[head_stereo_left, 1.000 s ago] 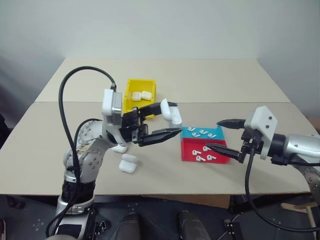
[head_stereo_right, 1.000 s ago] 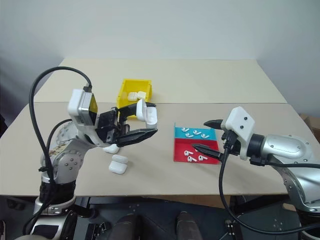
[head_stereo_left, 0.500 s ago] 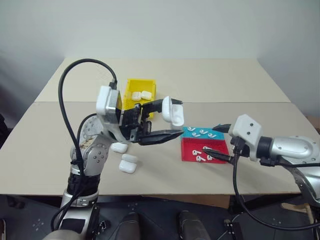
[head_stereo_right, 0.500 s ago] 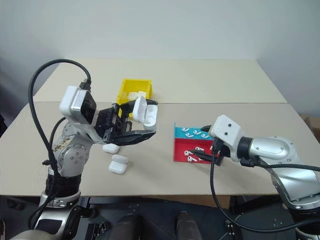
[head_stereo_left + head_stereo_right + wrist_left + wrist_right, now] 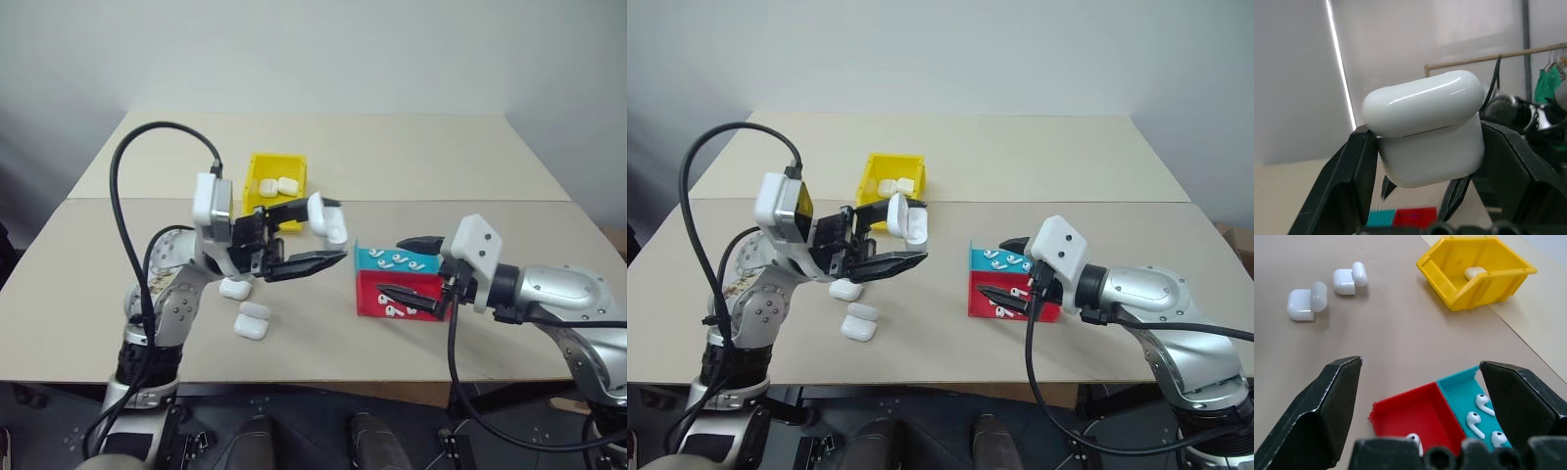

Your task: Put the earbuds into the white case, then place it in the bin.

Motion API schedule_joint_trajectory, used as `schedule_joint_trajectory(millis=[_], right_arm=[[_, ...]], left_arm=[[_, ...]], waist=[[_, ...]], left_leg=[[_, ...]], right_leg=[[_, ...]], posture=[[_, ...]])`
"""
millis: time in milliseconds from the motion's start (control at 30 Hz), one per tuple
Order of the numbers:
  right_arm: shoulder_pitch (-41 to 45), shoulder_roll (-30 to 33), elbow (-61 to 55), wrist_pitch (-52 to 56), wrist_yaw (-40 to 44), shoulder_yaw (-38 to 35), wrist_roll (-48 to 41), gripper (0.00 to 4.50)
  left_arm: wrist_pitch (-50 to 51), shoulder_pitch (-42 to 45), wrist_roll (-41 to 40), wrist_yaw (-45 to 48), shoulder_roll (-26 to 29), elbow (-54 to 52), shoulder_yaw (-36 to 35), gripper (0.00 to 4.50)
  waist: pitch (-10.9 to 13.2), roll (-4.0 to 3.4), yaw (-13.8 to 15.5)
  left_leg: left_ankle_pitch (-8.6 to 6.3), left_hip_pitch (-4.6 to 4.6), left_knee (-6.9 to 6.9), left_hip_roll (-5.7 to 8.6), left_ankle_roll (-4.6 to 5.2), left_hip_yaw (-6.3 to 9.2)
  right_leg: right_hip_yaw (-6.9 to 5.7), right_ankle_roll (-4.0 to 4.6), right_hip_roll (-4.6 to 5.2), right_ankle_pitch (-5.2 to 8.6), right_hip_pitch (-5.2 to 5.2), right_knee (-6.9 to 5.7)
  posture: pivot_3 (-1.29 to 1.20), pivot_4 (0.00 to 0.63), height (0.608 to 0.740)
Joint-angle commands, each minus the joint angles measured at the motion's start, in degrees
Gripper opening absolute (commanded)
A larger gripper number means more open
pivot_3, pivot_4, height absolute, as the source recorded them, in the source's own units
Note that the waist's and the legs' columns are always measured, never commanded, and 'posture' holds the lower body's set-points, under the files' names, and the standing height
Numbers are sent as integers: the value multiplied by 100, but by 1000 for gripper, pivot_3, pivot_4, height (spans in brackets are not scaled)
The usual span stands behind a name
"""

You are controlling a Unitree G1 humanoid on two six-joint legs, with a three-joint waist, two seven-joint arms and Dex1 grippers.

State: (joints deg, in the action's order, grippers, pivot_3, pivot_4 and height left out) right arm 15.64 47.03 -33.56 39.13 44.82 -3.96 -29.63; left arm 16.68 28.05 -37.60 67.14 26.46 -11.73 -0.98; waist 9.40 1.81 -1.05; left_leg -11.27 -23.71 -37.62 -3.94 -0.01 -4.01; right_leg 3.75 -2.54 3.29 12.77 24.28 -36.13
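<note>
My left gripper (image 5: pixel 328 233) is shut on a white case (image 5: pixel 326 217), held in the air above the table left of the trays. In the left wrist view the case (image 5: pixel 1425 127) sits between both black fingers, its lid swung open. My right gripper (image 5: pixel 390 264) stands open, nothing in it, fingers spread over the red tray (image 5: pixel 372 299) and blue tray (image 5: pixel 429 264). Both trays hold several earbuds (image 5: pixel 397 259); the right wrist view shows earbuds (image 5: pixel 1476 418) in the blue one. The yellow bin (image 5: pixel 257 186) stands behind the left gripper with cases inside.
Two more white cases (image 5: pixel 233 289) (image 5: pixel 252 320) lie on the table below my left gripper, shown with lids open in the right wrist view (image 5: pixel 1303 301). The bin (image 5: pixel 1469 289) there lies beyond the trays. A seam crosses the table behind the trays.
My right gripper has moved left, from beside the trays to over them, still open. The left gripper has shifted slightly left and down, still holding the case.
</note>
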Motion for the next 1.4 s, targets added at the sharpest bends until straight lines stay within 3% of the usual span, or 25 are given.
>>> schedule_joint_trajectory(millis=[33, 167, 267, 567, 767, 1300, 1400], right_arm=[[-126, -25, -235, 44, -117, -244, -121, 4500], [-196, -15, -331, 75, -150, -226, -211, 4500], [-174, 30, -375, 133, -127, -254, -294, 4500], [-242, 174, -251, 9, 135, -240, -397, 4500], [-143, 111, -167, -33, 254, -89, -359, 4500], [-100, 109, -157, -75, 359, -112, -365, 4500], [-140, 97, -194, -86, 332, -125, -362, 4500]], left_arm=[[-189, -238, 791, 12, 417, 75, 361, 2921], [-373, -224, 1262, 152, 643, 187, 738, 2921], [-524, -210, 1109, 670, 935, 272, 620, 2921], [-1446, -355, 1083, 2411, 2691, 1519, -312, 2921], [-2689, -740, 1320, 2536, 3784, 2356, 184, 2921], [-3736, -259, 3599, 1813, 3119, 3051, 1204, 2921], [-3632, -138, 3546, 2002, 3145, 3128, 1243, 3856]], waist=[[0, 0, 7], [0, 0, 46], [0, 0, 26], [0, 0, -7], [0, -1, 12], [-1, -3, 70], [-2, -4, 57]], left_leg=[[0, 0, 0, 0, 0, 0], [0, -8, -1, 1, 0, 0], [0, -10, 0, 1, -1, -1], [0, -6, 30, -3, 0, -2], [0, -9, 50, -3, -1, -17], [2, -52, 52, -5, 0, -24], [2, -45, 50, -5, 0, -24]], right_leg=[[-1, 7, 0, 3, 0, 2], [-5, 9, 7, 3, 2, 6], [-4, 10, 7, 3, 4, 10], [-5, 24, 2, 8, 21, 10], [-4, 30, 12, 13, 33, 18], [-3, 28, 5, -23, 82, 0], [-2, 11, 5, -10, 78, -6]], posture=[[0, 150, 740], [0, 150, 740], [0, 150, 740], [0, 150, 740], [0, 150, 740], [0, 150, 740], [0, 150, 740]])
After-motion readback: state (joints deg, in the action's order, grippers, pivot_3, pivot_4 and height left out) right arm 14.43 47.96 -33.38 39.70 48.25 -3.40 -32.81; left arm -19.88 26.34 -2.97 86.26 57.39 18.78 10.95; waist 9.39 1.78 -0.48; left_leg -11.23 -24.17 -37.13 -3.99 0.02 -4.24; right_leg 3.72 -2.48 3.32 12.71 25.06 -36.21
